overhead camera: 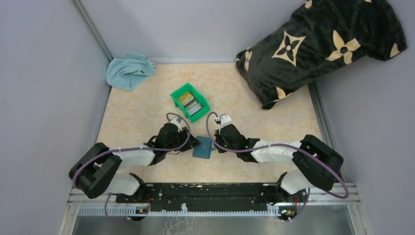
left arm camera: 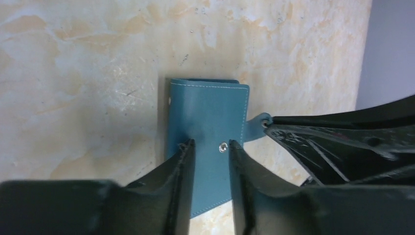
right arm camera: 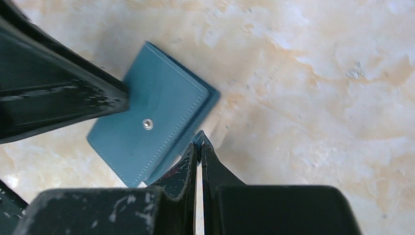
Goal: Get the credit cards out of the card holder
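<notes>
The card holder (overhead camera: 202, 147) lies closed and flat on the beige marbled worktop (overhead camera: 142, 107), just below the centre of the overhead view, between the two arms. Its teal-blue outer face is up, with a small metal snap stud (left arm camera: 222, 147) showing on it. The snap tab (left arm camera: 255, 125) sticks out from the holder's right edge in the left wrist view.

The right fingers (right arm camera: 188, 166) are pressed together, and the tip of that tab is pinched between them, at lower centre of the right wrist view. In the left wrist view they come in from the right edge of the frame.

The left fingers (left arm camera: 182, 164) are spread a little, with a narrow gap between them. They stand over the lower part of the holder's face, one on each side of the stud. Whether they press on the leather I cannot tell. In the right wrist view, one of them reaches in from the upper left, and its tip meets the holder's edge.

Above the holder in the overhead view sits a green bin (overhead camera: 176, 95). Credit cards (overhead camera: 185, 99) lie inside it, a tan one and a silver-grey one beside it.

A light blue cloth (overhead camera: 128, 72) is crumpled at the upper left corner of the worktop. A black cushion (overhead camera: 318, 46) with cream flower shapes fills the upper right.
</notes>
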`<state>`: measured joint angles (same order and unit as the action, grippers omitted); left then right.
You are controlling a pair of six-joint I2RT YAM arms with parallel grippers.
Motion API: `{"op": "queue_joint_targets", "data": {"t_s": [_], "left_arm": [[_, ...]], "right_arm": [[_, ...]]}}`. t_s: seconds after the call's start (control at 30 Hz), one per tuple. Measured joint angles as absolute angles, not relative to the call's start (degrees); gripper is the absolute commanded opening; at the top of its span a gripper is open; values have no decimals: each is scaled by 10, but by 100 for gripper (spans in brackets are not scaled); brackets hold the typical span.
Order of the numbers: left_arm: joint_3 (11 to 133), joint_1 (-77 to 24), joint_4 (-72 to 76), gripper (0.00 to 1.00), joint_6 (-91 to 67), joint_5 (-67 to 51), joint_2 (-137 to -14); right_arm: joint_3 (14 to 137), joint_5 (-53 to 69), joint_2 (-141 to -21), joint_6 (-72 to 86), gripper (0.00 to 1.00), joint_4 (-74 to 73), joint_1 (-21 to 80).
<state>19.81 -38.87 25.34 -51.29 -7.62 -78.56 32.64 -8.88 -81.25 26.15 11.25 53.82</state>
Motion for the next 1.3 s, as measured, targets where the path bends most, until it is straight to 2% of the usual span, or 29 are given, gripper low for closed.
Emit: {"op": "queue_joint_targets", "data": {"t_s": [0.03, 0.1, 0.17, 0.2, 0.37, 0.47, 0.6, 1.13, 1.2, 1.3], "left_arm": [[199, -389, 248, 66, -511, -76, -779], [200, -389, 241, 82, -509, -81, -763], [205, -390, 236, 91, -504, -85, -748], [210, -393, 230, 92, -500, -86, -744], [237, -409, 204, 92, -483, -91, -741], [237, -412, 196, 97, -479, -91, -730], [238, -412, 185, 99, -473, -93, -714], [240, -412, 118, 82, -458, -51, -634], [244, -412, 107, 81, -454, -47, -634], [256, -412, 96, 87, -450, -42, -637]], "right_arm": [[322, -97, -812, 265, 0, 109, 538], [315, -108, -810, 273, 0, 104, 538], [308, -116, -804, 278, 0, 100, 538], [305, -118, -799, 281, 0, 96, 538], [300, -118, -745, 282, 0, 65, 537], [302, -115, -702, 281, 0, 57, 537], [329, -111, -688, 275, 0, 46, 537], [366, -99, -684, 250, 0, 10, 538], [366, -98, -678, 245, 0, 9, 538], [369, -100, -671, 239, 0, 1, 538]]}}
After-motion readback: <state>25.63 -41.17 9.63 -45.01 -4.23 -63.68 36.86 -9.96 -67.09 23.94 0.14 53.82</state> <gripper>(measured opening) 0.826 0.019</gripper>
